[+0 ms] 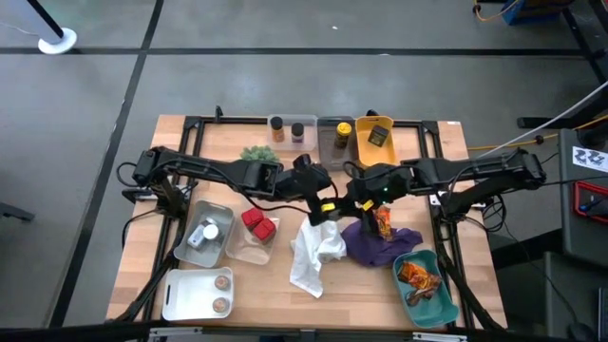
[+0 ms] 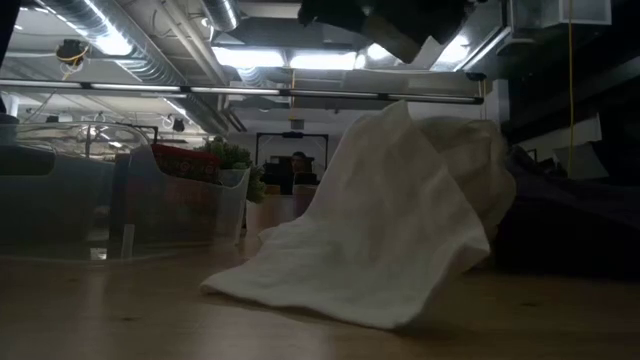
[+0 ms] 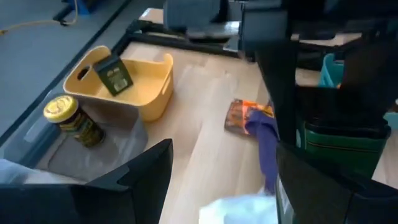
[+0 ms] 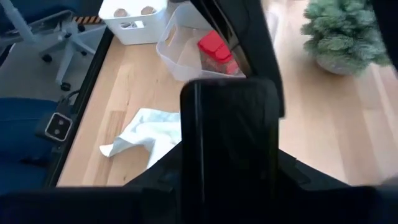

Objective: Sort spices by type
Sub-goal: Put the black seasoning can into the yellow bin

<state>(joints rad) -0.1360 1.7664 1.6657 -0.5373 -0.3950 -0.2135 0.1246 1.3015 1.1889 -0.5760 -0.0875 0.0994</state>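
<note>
1. The wooden table (image 1: pixel 142 237) carries both arms, which meet over its middle
2. The white cloth (image 1: pixel 313 252) lies crumpled at the centre, and the purple cloth (image 1: pixel 375 242) is just beside it
3. The teal bin (image 1: pixel 429 296) holds orange-red packets; 1 more orange-red packet (image 1: pixel 382 221) lies on the purple cloth
4. The clear bin (image 1: pixel 249 247) holds 2 red tins (image 1: pixel 255 222)
5. The yellow bin (image 1: pixel 372 141) holds 1 dark box (image 3: pixel 114 74)
6. The left gripper (image 1: pixel 326 211) hangs above the white cloth, fingers apart and empty
7. The right gripper (image 1: pixel 356 201) is near the packet; its fingers are partly apart
</note>
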